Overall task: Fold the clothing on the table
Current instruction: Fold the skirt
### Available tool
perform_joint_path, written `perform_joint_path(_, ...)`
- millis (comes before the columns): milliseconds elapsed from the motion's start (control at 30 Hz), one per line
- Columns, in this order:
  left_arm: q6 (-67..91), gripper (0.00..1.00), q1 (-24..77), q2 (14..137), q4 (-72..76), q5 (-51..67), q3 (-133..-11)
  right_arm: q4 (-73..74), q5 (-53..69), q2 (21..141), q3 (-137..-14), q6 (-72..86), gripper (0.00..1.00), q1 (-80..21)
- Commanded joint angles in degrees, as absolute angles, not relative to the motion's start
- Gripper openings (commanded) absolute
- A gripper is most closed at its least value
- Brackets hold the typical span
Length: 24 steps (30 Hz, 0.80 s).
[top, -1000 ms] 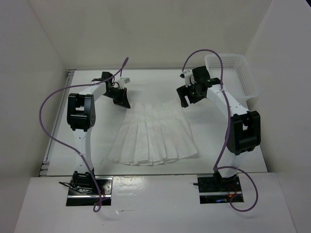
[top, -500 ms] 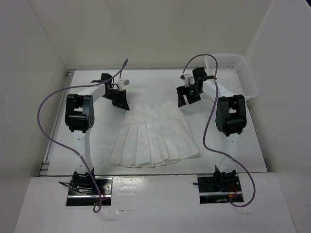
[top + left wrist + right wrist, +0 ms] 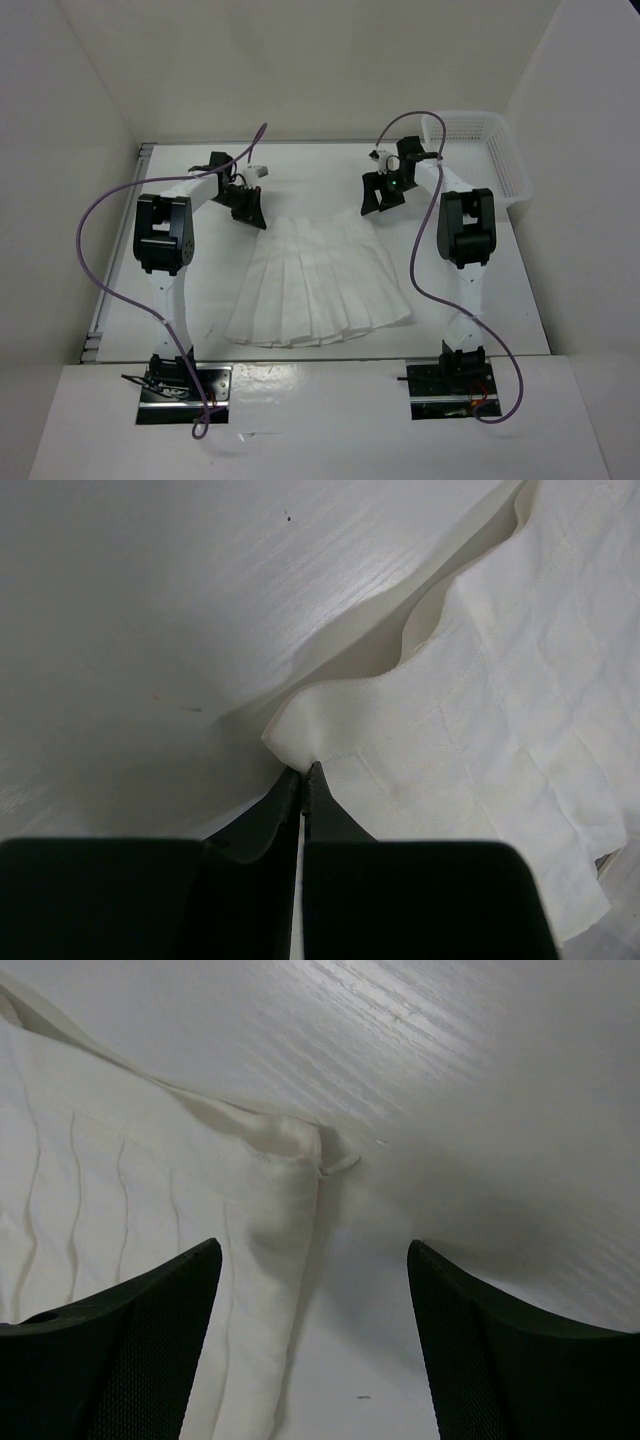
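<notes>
Fanning out: white pleated clothing, its waistband apparently rippled.

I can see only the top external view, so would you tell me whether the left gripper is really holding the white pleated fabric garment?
Observer: Yes. In the left wrist view, the left gripper is shut, and its tips pinch a corner of the white pleated fabric garment.
Operator: Thank you. Is the right gripper gripping the garment too?
Observer: No. The right wrist view shows the right gripper open, with its fingers standing on either side of the other corner.
Operator: Does that corner lie flat?
Observer: No. It is bunched into a thick rolled edge.
</notes>
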State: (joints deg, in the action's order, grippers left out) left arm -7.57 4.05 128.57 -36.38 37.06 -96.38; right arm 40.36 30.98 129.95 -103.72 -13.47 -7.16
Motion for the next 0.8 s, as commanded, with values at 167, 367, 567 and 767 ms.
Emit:
perform_joint_path(167, -9.93, 0.00, 5.10, 127.62, -37.44, 33.93, -95.80, 42.71, 34.72, 133.76, -107.75, -14.68, 0.79, -7.47)
perform_joint_path(367, -9.93, 0.00, 5.10, 127.62, -37.44, 33.40, -95.19, 42.71, 36.47, 135.53, -108.28, -14.68, 0.70, -7.47)
perform_joint_path(567, -9.93, 0.00, 5.10, 127.62, -37.44, 32.88, -95.19, 44.30, 37.52, 137.64, -110.74, -15.29, 0.61, -8.53)
perform_joint_path(767, -9.93, 0.00, 5.62, 128.14, -37.44, 32.87, -95.71, 45.53, 38.06, 139.91, -112.41, -15.82, 0.60, -9.05)
